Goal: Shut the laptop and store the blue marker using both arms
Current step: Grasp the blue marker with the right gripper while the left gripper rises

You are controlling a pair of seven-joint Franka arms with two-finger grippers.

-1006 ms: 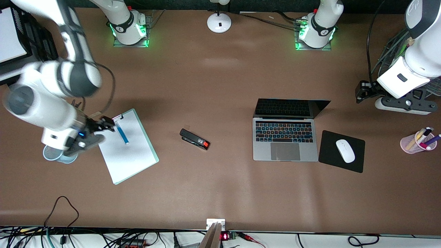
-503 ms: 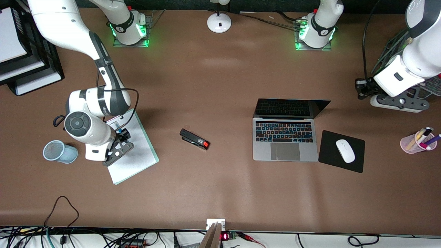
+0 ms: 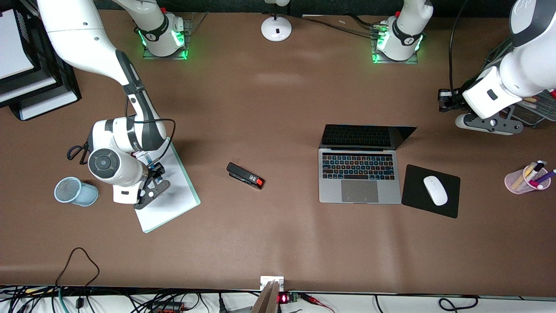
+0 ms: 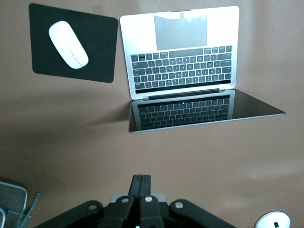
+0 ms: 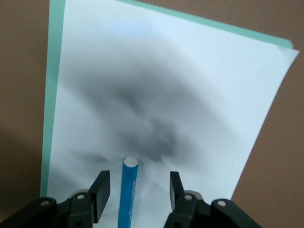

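Observation:
The blue marker (image 5: 129,190) lies on white clipboard paper (image 5: 156,85), its whitish end pointing away from the wrist. My right gripper (image 5: 137,183) is open and low over the paper, one finger on each side of the marker and not touching it. In the front view this gripper (image 3: 153,174) covers most of the marker. The laptop (image 3: 359,174) stands open, its keys lit and its screen (image 3: 365,137) dark. It also shows in the left wrist view (image 4: 180,52). My left gripper (image 3: 443,101) is shut and empty, in the air near the left arm's end of the table (image 4: 141,183).
The clipboard (image 3: 173,195) lies at the right arm's end, with a blue mesh cup (image 3: 74,191) beside it. A black stapler (image 3: 245,175) lies mid-table. A black mousepad (image 3: 449,204) with a white mouse (image 3: 435,190) lies beside the laptop. A pink pen cup (image 3: 523,179) stands beside that.
My right gripper has come down over the clipboard and now straddles the marker. My left gripper has drifted a little toward the table's middle.

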